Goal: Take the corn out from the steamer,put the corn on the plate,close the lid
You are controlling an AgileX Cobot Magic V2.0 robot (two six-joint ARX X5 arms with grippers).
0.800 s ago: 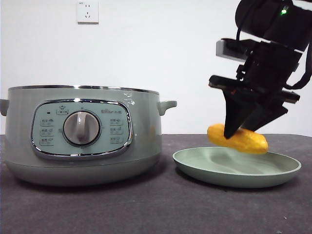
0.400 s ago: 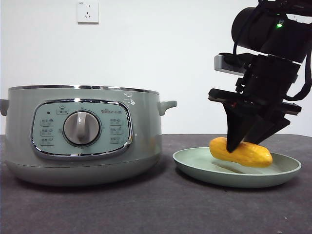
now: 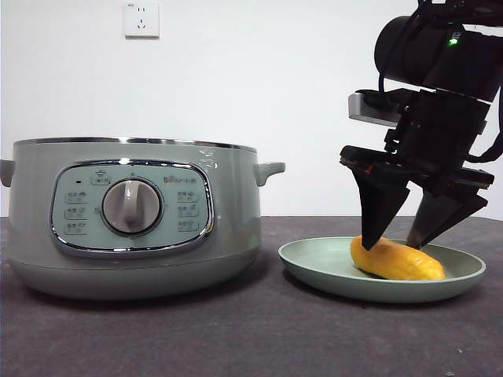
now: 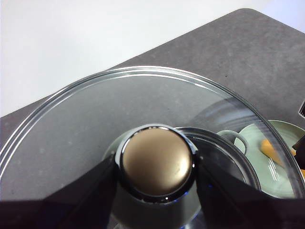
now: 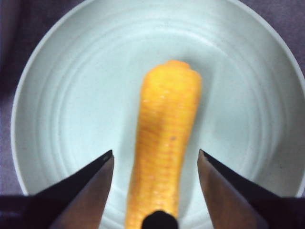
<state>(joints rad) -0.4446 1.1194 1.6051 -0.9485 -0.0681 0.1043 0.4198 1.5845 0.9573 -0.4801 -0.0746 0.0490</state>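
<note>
**Corn: set down on plate, released**

Corn (image 3: 397,261): short yellow-orange cob, lying on its side inside the plate (image 3: 314,267), resting on the dish floor toward the side away from the steamer. In the right wrist view it (image 5: 167,143) lies lengthwise across the middle of the plate (image 5: 57,95), with bare dish showing on both flanks.

Right gripper (image 3: 401,236): directly above the cob, jaws parted, one tip to each side of it with a visible gap in the wrist view. Judged reason: the cob now bears on the plate, so the grip is no longer needed and the jaws stand clear for lifting away.

Left gripper (image 4: 157,167): clamped on the knob of the lid (image 4: 71,124), holding the glass lid aloft. Through the glass the steamer rim and the plate appear below. Judged reason: the lid is kept off and ready so it can go back on once the corn is out.

Steamer (image 3: 134,212): sage-green pot, uncovered, standing just beside the plate; not touching it as far as can be seen.

Change from earlier frames: a second ago the cob hung above the plate, pinched in the jaws; half a second ago it was lower, at rim level, still gripped. Now it rests in the dish and the jaws have spread. Steamer and plate unmoved.

Outstanding: lid closing.
</note>
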